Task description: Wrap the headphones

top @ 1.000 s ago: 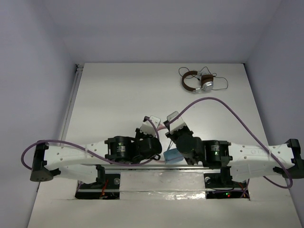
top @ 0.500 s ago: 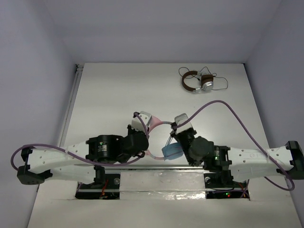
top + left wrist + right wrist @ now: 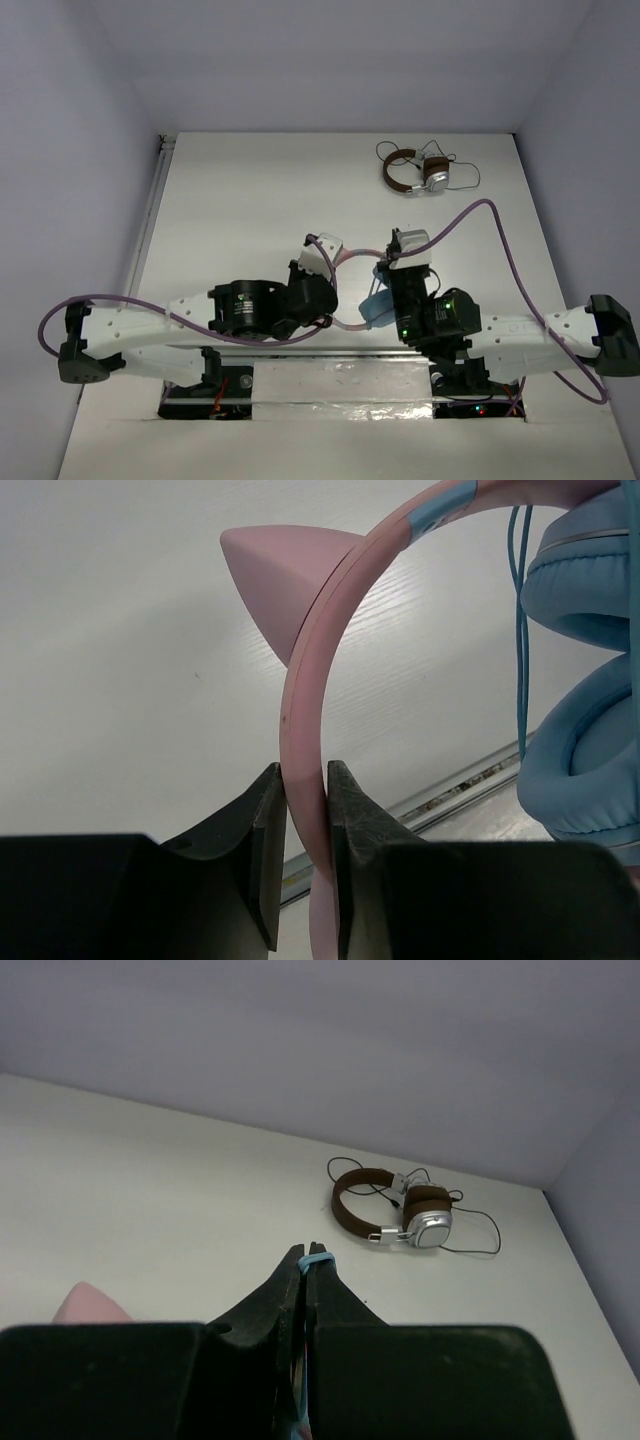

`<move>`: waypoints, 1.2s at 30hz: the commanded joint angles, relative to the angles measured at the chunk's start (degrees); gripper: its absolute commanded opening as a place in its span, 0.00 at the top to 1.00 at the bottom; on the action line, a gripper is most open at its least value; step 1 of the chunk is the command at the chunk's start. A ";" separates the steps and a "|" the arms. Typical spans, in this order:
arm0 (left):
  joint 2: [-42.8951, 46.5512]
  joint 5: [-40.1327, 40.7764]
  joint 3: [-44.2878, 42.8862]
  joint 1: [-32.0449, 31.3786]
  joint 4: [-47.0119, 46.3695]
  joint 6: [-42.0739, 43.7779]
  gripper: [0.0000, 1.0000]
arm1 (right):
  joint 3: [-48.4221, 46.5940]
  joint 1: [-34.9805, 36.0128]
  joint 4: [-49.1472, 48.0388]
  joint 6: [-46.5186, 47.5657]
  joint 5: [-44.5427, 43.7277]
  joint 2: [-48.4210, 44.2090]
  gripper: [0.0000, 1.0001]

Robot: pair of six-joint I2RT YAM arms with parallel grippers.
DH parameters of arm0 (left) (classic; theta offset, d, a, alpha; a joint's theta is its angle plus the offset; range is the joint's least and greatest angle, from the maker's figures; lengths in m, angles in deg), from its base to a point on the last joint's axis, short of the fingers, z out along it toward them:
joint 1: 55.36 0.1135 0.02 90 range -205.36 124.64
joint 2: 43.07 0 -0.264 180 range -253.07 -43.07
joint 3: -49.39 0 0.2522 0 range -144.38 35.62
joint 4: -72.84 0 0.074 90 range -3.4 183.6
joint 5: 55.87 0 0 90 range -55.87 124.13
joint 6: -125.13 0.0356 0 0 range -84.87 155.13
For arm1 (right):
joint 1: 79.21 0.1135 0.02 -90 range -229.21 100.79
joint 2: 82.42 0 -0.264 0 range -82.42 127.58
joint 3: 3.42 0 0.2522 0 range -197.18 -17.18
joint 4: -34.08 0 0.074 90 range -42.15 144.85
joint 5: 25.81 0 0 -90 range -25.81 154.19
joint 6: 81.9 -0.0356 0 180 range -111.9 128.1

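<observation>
Pink-banded, blue-cupped cat-ear headphones (image 3: 303, 710), seemingly upright.

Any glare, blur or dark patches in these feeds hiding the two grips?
Top external: even light, glare only on the shiny near-edge strip. Left wrist: headband sharp, left fingers nearly black. Right wrist: right fingers silhouetted, cable at their tips crisp, pink ear blurred.

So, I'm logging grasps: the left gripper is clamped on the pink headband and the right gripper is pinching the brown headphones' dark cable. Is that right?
No. The right wrist view shows the right gripper pinching the pale-blue cable; the brown headphones lie apart beyond it. The left gripper is indeed clamped on the pink headband.
</observation>
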 commanded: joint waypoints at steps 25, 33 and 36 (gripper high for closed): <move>8.64 -23.27 3.30 -1.41 -7.52 10.45 1.00 | -12.48 -9.92 58.31 -51.25 13.38 -11.37 0.70; 10.22 -22.74 1.99 -1.41 -7.62 8.86 1.00 | -14.36 -9.92 76.18 -66.82 23.39 -11.54 0.61; 11.27 -22.74 2.07 -1.41 -7.79 8.51 1.00 | -13.47 -9.92 78.37 -70.52 26.04 -14.44 0.55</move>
